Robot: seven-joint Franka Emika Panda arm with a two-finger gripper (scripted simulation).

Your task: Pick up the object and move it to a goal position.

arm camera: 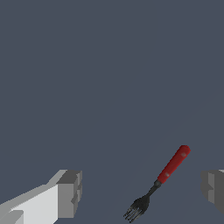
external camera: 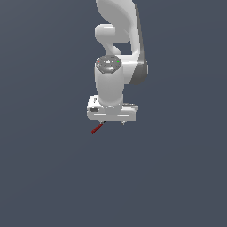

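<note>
The gripper (arm camera: 142, 192) is seen spread wide, holding nothing. Between its fingers (arm camera: 70, 192), nearer one, the fork (arm camera: 159, 181) is laid diagonally, unclasped, black tines toward the camera, red handle away. Bare grey bench (arm camera: 109, 65) is seen all round.

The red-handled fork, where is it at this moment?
The fork lies on the grey surface between the open fingers, nearer one of them. In the exterior view its red handle pokes out beneath the gripper, toward that view's left.
</note>
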